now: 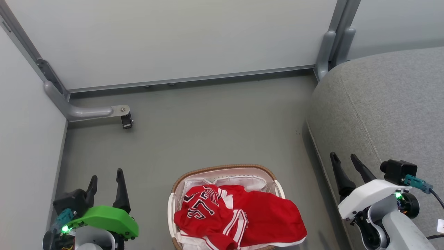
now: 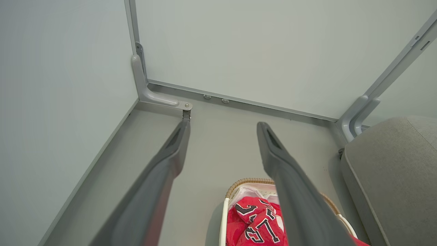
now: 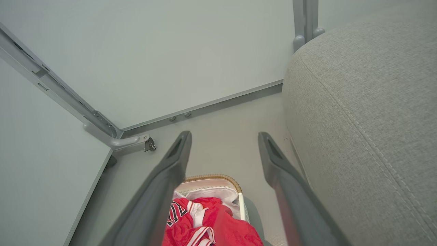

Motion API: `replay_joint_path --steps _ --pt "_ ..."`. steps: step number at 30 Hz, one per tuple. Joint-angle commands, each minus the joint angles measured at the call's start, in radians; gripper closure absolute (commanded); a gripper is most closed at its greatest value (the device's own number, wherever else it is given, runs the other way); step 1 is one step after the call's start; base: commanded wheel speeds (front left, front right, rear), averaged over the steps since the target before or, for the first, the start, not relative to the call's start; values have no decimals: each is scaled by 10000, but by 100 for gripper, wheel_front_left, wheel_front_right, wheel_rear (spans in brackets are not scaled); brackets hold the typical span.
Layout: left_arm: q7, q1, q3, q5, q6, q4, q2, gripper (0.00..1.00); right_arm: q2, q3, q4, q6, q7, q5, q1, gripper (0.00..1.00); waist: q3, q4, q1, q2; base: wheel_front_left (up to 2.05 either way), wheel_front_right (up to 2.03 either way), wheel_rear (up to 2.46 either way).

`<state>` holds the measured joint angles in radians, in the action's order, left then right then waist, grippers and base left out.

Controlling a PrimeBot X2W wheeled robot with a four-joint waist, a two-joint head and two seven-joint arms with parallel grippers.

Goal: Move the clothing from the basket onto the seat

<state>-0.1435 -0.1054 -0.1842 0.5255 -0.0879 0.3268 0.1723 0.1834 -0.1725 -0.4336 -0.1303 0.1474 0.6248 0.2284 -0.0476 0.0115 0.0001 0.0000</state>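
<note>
Floor [image 1: 208, 121]: one basket [image 1: 222, 168], clothing [image 1: 242, 215], one seat [image 1: 381, 104]; left hand [image 1: 107, 174], right hand [image 1: 343, 155] spread.

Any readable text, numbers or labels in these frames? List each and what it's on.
"2" plus a second digit lost in the folds: large black, white-edged number on the red jersey, lying in the basket.
Black lettering next to that number on the jersey: too crumpled to read.
Basket and seat: no text visible.
</note>
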Motion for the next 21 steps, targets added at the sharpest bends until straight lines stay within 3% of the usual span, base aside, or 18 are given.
replay_joint_path --steps 1,21 --pt "-113 -97 -40 -347 -49 -58 137 0 132 -50 -13 -4 104 -283 265 0 -19 4 -1 0 0 0 0" --pt "-579 135 -285 -2260 -222 104 143 0 182 -386 -807 -4 574 -1988 434 0 -153 44 -1 0 0 0 0"
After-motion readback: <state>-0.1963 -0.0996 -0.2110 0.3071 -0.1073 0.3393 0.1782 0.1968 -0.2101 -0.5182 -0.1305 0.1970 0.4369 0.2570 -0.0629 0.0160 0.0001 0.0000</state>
